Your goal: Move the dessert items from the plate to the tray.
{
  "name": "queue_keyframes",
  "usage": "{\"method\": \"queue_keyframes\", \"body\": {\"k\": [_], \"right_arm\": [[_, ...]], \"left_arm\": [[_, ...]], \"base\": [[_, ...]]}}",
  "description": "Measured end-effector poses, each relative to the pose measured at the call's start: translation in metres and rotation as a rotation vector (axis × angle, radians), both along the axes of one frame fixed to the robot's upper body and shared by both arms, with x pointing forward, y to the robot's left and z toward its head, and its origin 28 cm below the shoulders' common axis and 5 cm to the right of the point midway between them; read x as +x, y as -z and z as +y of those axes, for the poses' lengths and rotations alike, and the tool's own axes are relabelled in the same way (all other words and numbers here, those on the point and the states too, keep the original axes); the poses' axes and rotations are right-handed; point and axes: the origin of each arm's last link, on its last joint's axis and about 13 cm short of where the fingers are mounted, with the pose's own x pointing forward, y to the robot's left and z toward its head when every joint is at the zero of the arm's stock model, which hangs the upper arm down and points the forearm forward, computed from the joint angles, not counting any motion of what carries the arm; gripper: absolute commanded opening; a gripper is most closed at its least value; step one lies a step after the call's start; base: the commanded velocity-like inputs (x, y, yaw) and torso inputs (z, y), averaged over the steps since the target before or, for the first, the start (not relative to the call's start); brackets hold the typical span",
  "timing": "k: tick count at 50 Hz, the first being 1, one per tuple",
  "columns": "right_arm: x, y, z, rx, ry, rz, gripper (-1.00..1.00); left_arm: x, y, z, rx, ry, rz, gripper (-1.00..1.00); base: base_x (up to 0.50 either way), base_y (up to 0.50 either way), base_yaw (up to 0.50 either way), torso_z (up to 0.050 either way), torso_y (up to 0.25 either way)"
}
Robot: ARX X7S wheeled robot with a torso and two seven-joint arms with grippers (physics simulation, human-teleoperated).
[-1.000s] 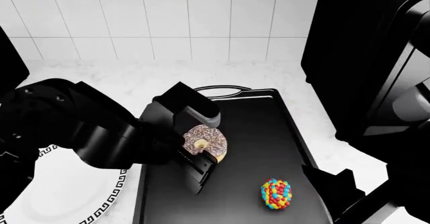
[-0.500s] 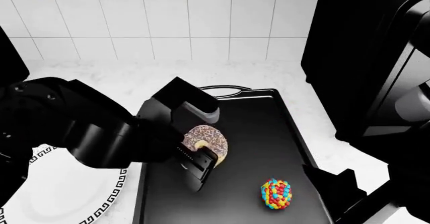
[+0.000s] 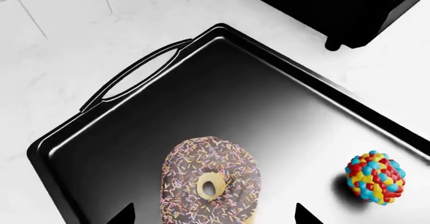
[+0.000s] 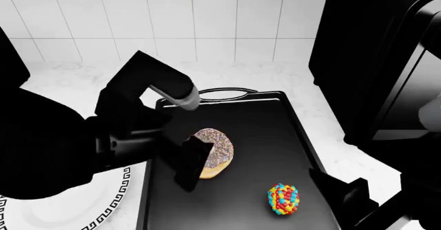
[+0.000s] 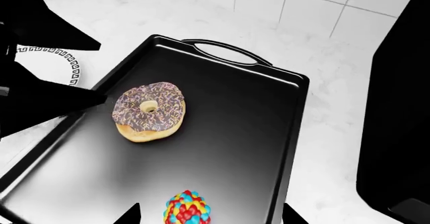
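The donut [image 4: 214, 153] lies flat on the tray [image 4: 262, 137], in its left half, icing up and free of any finger. The candy lump [image 4: 283, 198] sits on the same tray, nearer the counter's front edge and toward the tray's right rim, well apart from the donut. The tray stands lengthwise on the white counter [image 4: 82, 80], one arched handle [image 4: 227, 91] pointing at the tiled back wall.

The left gripper [image 4: 189, 160] hangs released just above and left of the donut; in its wrist view the two fingertips [image 3: 124, 215] stand wide apart on either side of the donut [image 3: 211, 181], touching nothing. The right gripper [image 5: 205, 214] is spread too, its tips flanking the lump [image 5: 188, 209] from above and holding nothing.

The patterned plate [image 4: 90, 199] lies just left of the tray at the front left, mostly hidden by the left arm. A black appliance [image 4: 372, 59] fills the right side.
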Motion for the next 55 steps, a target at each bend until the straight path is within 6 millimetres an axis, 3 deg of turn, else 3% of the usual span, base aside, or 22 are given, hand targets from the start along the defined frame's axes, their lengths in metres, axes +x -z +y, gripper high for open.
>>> {"method": "queue_keyframes", "body": {"k": [29, 39, 46, 55], "right_arm": [[-0.025, -0.004, 0.000, 0.114, -0.030, -0.158, 1.00], [-0.029, -0.009, 0.005, 0.156, -0.026, -0.229, 1.00], [-0.025, 0.002, 0.007, 0.151, -0.125, -0.209, 1.00], [-0.035, 0.009, -0.003, 0.222, -0.089, -0.322, 1.00]], "left_arm": [[-0.065, -0.023, 0.028, -0.204, -0.014, -0.223, 1.00], [-0.073, -0.024, 0.033, -0.271, -0.022, -0.290, 1.00], [-0.075, -0.020, 0.035, -0.315, -0.037, -0.355, 1.00], [-0.075, -0.014, 0.039, -0.353, -0.072, -0.429, 1.00]], "base": [[0.00, 0.00, 0.00, 0.000, 0.000], [0.00, 0.00, 0.00, 0.000, 0.000], [0.00, 0.00, 0.00, 0.000, 0.000], [0.00, 0.00, 0.00, 0.000, 0.000]]}}
